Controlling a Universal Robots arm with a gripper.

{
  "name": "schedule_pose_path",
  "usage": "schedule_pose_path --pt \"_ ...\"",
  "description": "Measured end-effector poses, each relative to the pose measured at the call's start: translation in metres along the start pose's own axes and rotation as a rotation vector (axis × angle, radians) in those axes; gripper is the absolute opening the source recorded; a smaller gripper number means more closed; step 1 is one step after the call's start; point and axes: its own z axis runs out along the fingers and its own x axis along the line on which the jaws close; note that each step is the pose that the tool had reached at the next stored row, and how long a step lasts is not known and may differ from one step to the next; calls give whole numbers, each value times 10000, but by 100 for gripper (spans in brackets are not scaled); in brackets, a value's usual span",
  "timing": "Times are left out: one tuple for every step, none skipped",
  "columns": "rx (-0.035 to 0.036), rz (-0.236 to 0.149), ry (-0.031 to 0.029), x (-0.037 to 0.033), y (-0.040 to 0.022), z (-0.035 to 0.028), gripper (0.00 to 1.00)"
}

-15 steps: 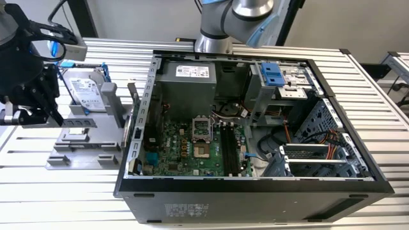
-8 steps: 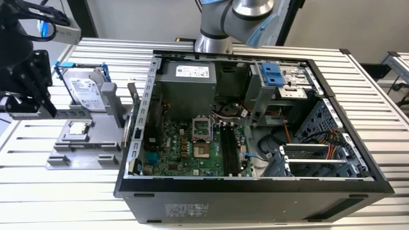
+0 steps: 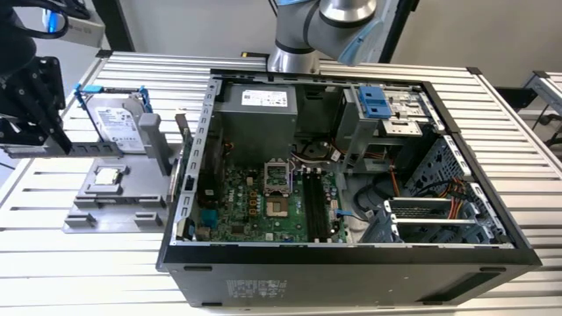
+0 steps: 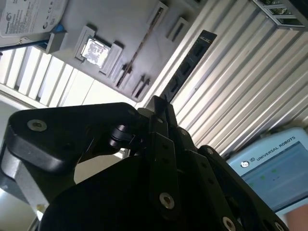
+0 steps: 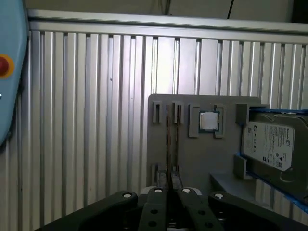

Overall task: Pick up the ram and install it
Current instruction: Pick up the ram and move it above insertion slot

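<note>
The ram (image 4: 190, 60) is a long dark stick with black chips. It runs out from the tips of my gripper (image 4: 159, 103) over the ribbed table. In the first wrist view the ram (image 5: 168, 139) shows edge-on as a thin line. There it lies between the gripper's (image 5: 168, 185) closed-in fingers, in line with the slotted posts of the grey fixture (image 5: 192, 159). The gripper is shut on the ram. Its black body (image 3: 31, 99) hangs at the exterior view's left edge, beside the fixture (image 3: 114, 204).
The fixture carries a silver hard drive in a blue bracket (image 3: 114, 122) and a small square processor chip (image 3: 107, 176). The open computer case (image 3: 351, 260) lies at centre, its motherboard showing black memory slots (image 3: 312, 197). A blue pendant (image 4: 274, 163) sits on the table.
</note>
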Motion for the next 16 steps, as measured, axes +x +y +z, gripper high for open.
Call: schedule_pose_path --pt "-1 -3 11 -1 0 -18 0" --pt "-1 -7 24 -2 0 -38 0" --pt "-3 -10 35 -2 1 -58 0" --pt "-3 -14 45 -3 0 -78 0" --pt "-2 -16 54 -4 1 -97 0" --pt "-2 -18 64 -4 1 -116 0" --pt "-3 -20 74 -5 1 -133 0" --pt "-2 -21 85 -6 1 -153 0" --pt "-3 -23 99 -6 1 -171 0" --pt "-4 -25 112 -7 1 -184 0" --pt "-2 -26 111 -7 1 -183 0" --pt "-2 -27 111 -7 1 -183 0" --pt "-2 -28 111 -7 1 -184 0" --pt "-4 -29 113 -7 0 -186 0" --pt "-6 -30 115 -7 -11 -187 0" --pt "-8 -28 116 -7 -28 -188 0"
